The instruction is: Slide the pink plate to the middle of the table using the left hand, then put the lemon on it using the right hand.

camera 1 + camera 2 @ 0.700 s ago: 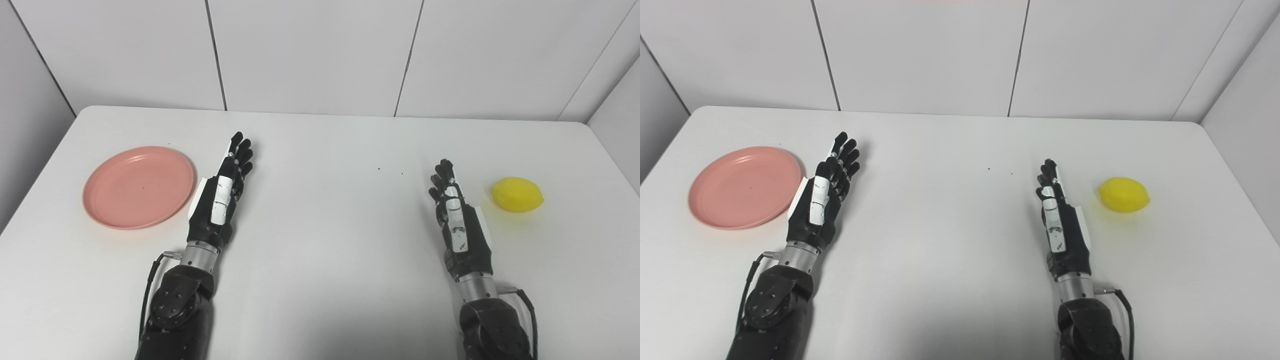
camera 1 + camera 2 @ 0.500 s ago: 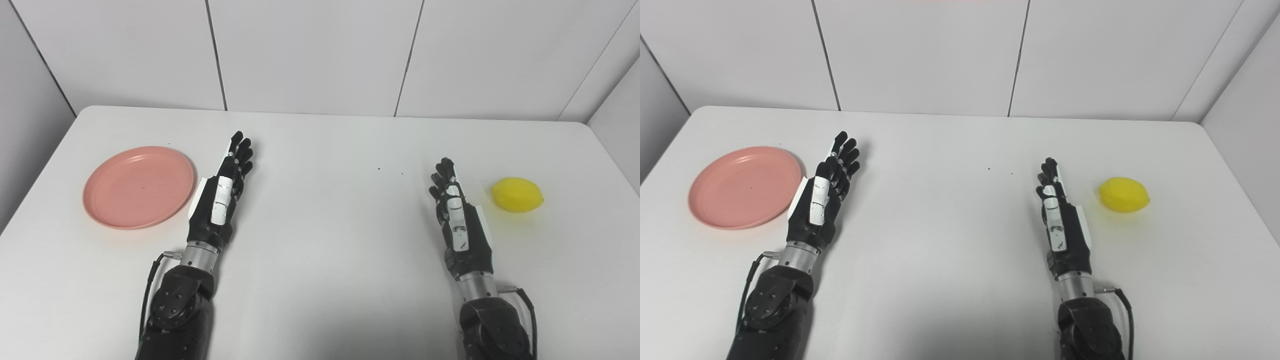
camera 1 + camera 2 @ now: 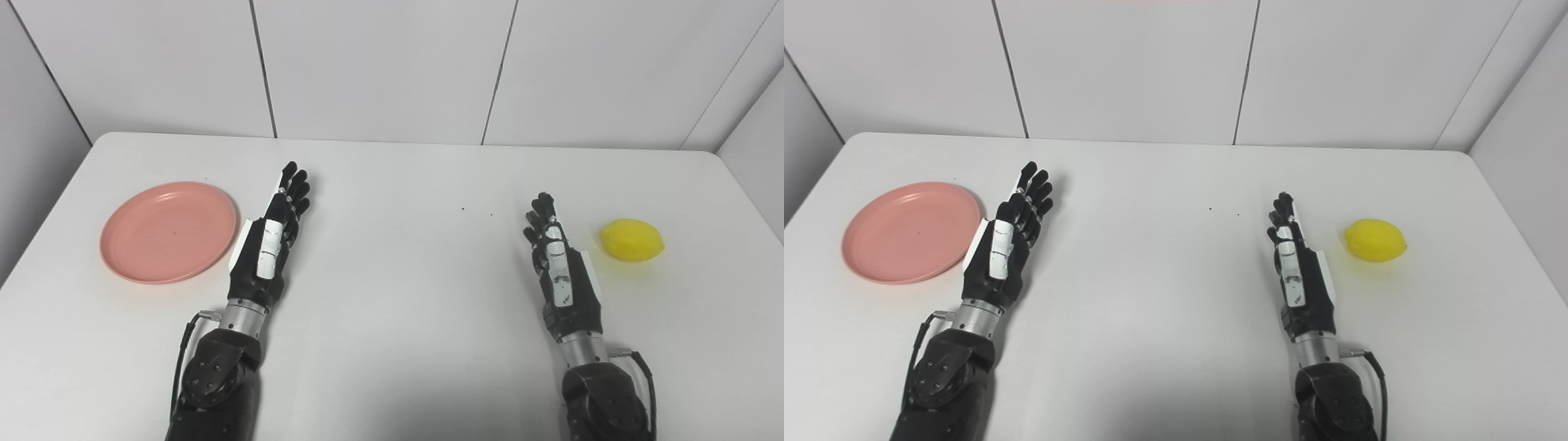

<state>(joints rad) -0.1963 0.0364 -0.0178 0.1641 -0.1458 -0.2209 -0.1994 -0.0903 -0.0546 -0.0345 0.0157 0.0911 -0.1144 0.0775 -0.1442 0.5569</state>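
Starting configuration for a two-stage transfer on a plain white worktop (image 3: 392, 343). The left robot hand (image 3: 267, 245), black with white panels, hovers edge-on with its fingers (image 3: 294, 187) extended forward and held loosely side by side, holding nothing. The shallow, round pink plastic plate (image 3: 169, 231) lies flat just to the outer side of this hand, its near rim close beside the hand's white side panel; the two do not touch. This placement suits the first stage: the plate is within short reach of the hand assigned to slide it, and its low rim offers an edge for the fingers to hook or press against. The right robot hand (image 3: 560, 269) takes a mirrored pose, fingers straight and close together, likewise empty. The smooth, oval yellow lemon (image 3: 632, 240) lies on its side near the outer side of that hand, clearly apart from it, and well away from the plate. The open stretch of worktop between the two hands is the plate's destination. Neither stage appears begun. The next move probably calls for the left hand to shift outward over the plate's rim. The lemon's rounded form suggests it may roll if nudged, so an enclosing grasp from above seems safer.
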